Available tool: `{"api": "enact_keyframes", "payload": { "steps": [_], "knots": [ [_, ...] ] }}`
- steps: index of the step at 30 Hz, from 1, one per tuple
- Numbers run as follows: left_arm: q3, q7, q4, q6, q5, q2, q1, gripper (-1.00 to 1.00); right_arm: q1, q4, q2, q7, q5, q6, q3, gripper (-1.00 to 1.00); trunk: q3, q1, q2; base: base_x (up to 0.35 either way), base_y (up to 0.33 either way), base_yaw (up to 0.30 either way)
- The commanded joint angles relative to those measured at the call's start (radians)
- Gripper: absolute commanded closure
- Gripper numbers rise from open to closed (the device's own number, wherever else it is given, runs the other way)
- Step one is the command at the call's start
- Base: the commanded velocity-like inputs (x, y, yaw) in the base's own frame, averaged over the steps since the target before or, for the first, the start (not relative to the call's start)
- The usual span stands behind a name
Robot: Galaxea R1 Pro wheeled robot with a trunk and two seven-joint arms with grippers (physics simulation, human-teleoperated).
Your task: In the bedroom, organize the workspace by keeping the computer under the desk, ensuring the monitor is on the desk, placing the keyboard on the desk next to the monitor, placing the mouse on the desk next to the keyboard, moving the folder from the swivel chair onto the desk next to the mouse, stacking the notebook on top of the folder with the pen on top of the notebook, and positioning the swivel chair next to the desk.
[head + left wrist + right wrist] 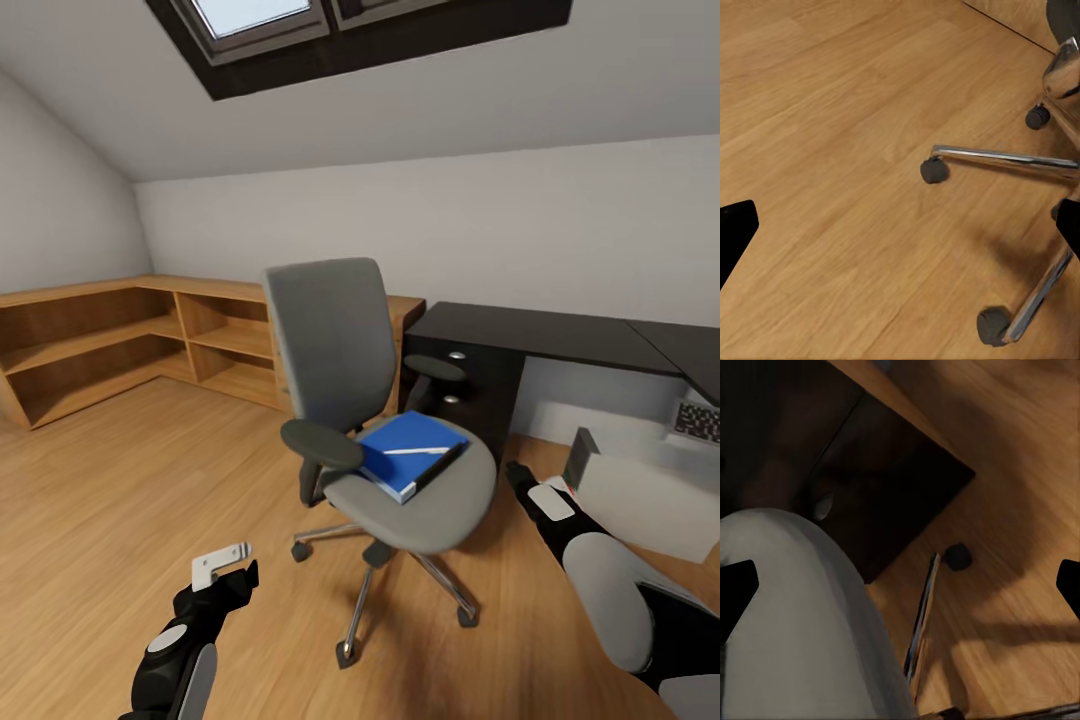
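Observation:
The swivel chair (335, 340) stands mid-floor with its grey seat toward me. The blue folder (400, 450) lies on that seat, the pale pen (415, 451) rests across it, and the dark notebook (440, 470) shows as a strip along its right edge. Behind the chair is the black desk (540, 335). At the right, the light-grey computer (640, 500) sits on the floor, with the keyboard (698, 420) above it at the frame edge. My left gripper (225, 572) (900, 232) hangs open over the floor near the chair's base (1005, 159). My right gripper (515, 472) (900, 585) is open beside the seat (795, 622).
Low wooden shelves (100, 350) run along the left wall and corner. The desk's drawer unit (470, 385) (870, 487) stands right behind the chair. A dark chair caster stands on the floor by the unit. Chair casters (934, 170) spread over the wood floor.

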Motion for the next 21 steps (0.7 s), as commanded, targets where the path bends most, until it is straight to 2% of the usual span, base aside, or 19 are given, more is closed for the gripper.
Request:
{"api": "enact_keyframes", "payload": {
  "steps": [1,2,4,13,17,21],
  "knots": [
    [0.001,0.007,-0.001,0.004,0.010,0.000,0.000,-1.00,0.000,-0.001,0.000,-0.005,-0.010,0.003,-0.013,-1.00,-0.001,0.000,0.000,0.232,0.000,0.000],
    [0.001,0.007,0.000,0.004,0.010,0.000,-0.001,-1.00,0.000,-0.001,0.000,-0.008,-0.010,0.007,-0.114,-1.00,-0.001,0.000,0.000,0.107,0.000,0.000],
    [0.001,0.007,0.000,0.003,0.010,0.000,0.000,-1.00,0.000,-0.001,0.000,-0.012,-0.010,0.008,-0.132,-1.00,-0.001,0.000,0.000,0.187,0.000,0.000],
    [0.001,0.007,-0.002,0.003,0.011,0.000,0.000,-1.00,0.000,0.000,0.000,-0.017,-0.010,0.036,-0.146,-1.00,-0.001,0.000,0.000,0.198,0.000,0.000],
    [0.002,0.007,-0.003,0.004,0.011,0.000,-0.001,-1.00,0.000,0.000,0.000,-0.015,-0.011,0.038,-0.147,-1.00,-0.001,0.000,0.000,0.080,0.000,0.000],
    [0.002,0.007,-0.011,0.004,0.013,0.000,-0.001,-1.00,0.000,0.000,0.000,-0.014,-0.012,0.072,-0.147,-1.00,-0.001,0.000,0.000,0.015,0.000,0.000]
  ]
}}
